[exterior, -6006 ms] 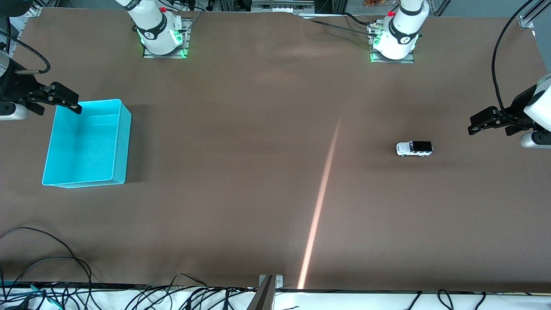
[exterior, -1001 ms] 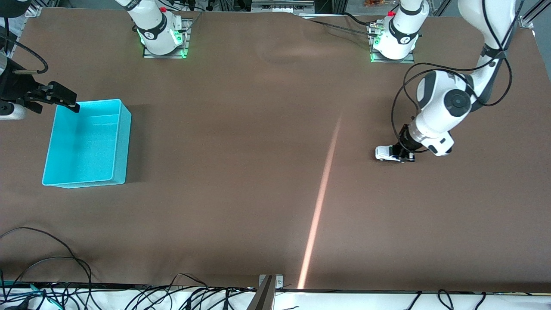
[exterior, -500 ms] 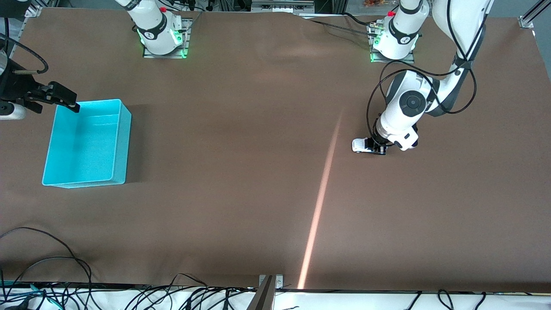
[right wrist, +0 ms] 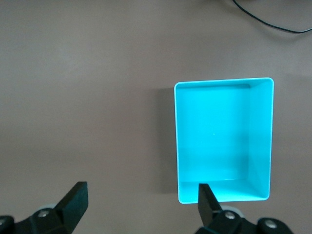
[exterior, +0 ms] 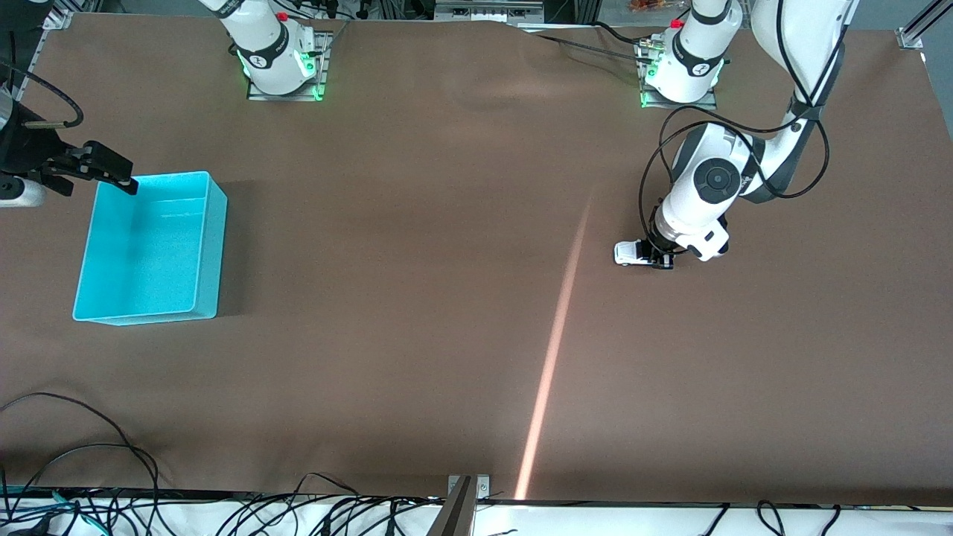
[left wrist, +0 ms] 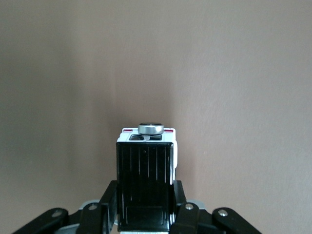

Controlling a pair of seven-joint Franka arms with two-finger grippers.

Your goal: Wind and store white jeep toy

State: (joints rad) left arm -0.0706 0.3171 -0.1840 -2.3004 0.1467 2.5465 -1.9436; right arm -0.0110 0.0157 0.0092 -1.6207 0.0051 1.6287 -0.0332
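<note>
**One small jeep pinched at the bench's left-arm end**

One white jeep toy (exterior: 631, 254) sits on the brown bench (exterior: 417, 298), wheels down, toward the left arm's end. It is tiny and boxy, with a white body, a glossy black ribbed roof (left wrist: 145, 183) and a silver spare wheel (left wrist: 150, 128) standing on its tail above a thin red strip. In the front view its white nose pokes out at 9 o'clock from under the arm's wrist.

The left tool (exterior: 660, 257) is closed on the jeep, its black fingers (left wrist: 181, 204) pressing the two flanks of the roof section; the left wrist view shows the jaws squeezed against the body, with the tail of the car pointing toward 12 o'clock in that picture. The arm itself is smooth white plastic with black cable looped round it.

The bench cover is a matte, slightly rippled brown sheet, crossed by a pale streak of light (exterior: 555, 357) running from about 12 to 6 o'clock.

The cyan bin (exterior: 153, 249) is a rectangular, thin-walled plastic tub with rounded corners, sitting well apart from the jeep toward the right arm's end. The right tool (exterior: 104, 173) waits in the air over the bin's upper corner, at roughly 11 o'clock of the bin, jaws spread wide and holding nothing.
</note>
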